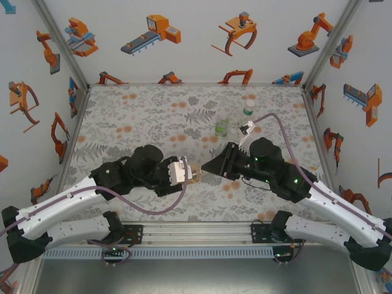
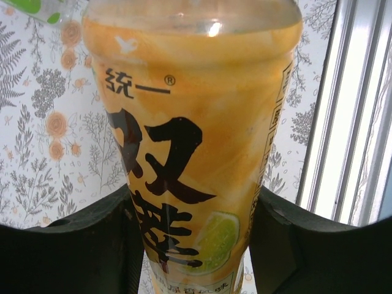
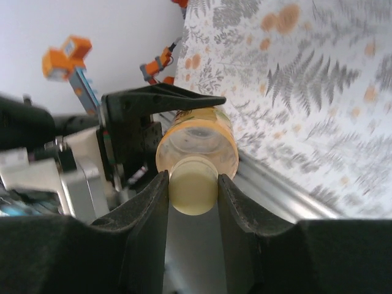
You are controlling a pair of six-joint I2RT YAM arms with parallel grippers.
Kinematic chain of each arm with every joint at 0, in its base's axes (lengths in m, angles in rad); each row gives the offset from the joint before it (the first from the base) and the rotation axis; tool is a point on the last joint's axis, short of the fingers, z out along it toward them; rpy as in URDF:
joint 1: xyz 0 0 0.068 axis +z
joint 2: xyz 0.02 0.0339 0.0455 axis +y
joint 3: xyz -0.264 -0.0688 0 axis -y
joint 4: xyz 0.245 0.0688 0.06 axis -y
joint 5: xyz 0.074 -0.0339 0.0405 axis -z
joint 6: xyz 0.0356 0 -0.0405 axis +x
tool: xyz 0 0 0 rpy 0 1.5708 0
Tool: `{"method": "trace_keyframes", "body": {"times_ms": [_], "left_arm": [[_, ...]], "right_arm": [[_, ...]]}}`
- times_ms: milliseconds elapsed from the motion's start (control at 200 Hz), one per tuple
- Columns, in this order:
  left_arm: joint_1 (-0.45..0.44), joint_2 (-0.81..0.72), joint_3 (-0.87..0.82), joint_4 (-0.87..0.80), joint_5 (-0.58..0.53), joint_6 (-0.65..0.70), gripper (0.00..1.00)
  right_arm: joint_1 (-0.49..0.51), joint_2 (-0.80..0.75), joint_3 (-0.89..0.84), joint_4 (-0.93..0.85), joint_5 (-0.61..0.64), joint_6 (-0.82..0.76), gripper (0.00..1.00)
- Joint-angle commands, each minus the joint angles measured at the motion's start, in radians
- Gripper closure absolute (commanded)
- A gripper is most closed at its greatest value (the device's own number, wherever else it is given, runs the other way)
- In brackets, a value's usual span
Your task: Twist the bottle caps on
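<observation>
Right gripper [image 3: 193, 184]: pinches the pale cap [image 3: 193, 191] at the mouth of the amber bottle [image 3: 197, 142], lying straight ahead with long axis pointing away toward the left gripper [image 2: 193, 245] (clamped on the labelled body), above the near middle of the table [image 1: 153, 110].

The amber bottle [image 2: 196, 24] is glossy clear plastic, its label [image 2: 177, 184] shiny. The pale cap [image 3: 193, 184] is smooth plastic with a soft sheen. The table cover [image 1: 141, 116] looks matt
</observation>
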Motion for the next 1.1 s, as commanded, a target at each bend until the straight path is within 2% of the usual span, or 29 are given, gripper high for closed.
{"method": "trace_keyframes", "body": {"times_ms": [0,165,345,506,586,736,836,971,1091], "left_arm": [[-0.015,-0.007,0.032,0.212,0.057,-0.003,1.0],[-0.015,0.003,0.031,0.217,0.064,-0.002,1.0],[-0.015,0.013,0.033,0.198,0.076,0.011,1.0],[-0.015,0.02,0.031,0.176,0.085,0.016,1.0],[-0.014,0.017,0.03,0.168,0.096,0.015,1.0],[-0.015,0.011,0.029,0.162,0.109,0.016,1.0],[-0.015,0.01,0.031,0.155,0.126,0.017,1.0],[-0.014,0.006,0.042,0.142,0.171,0.021,1.0],[-0.015,-0.002,0.051,0.133,0.22,0.022,1.0]], "right_arm": [[0.009,0.025,-0.04,-0.095,0.044,0.329,1.0],[0.009,0.044,-0.005,-0.115,0.057,0.306,0.99],[0.008,0.043,0.068,-0.156,0.099,0.15,0.64],[0.009,0.017,0.134,-0.19,0.151,-0.061,0.42],[0.009,0.003,0.162,-0.189,0.16,-0.159,0.35],[0.009,-0.014,0.215,-0.183,0.153,-0.363,0.32],[0.008,-0.026,0.225,-0.131,0.093,-0.527,0.33],[0.009,-0.051,0.237,-0.067,-0.064,-0.801,0.35],[0.009,-0.054,0.288,-0.133,-0.26,-1.108,0.36]]}}
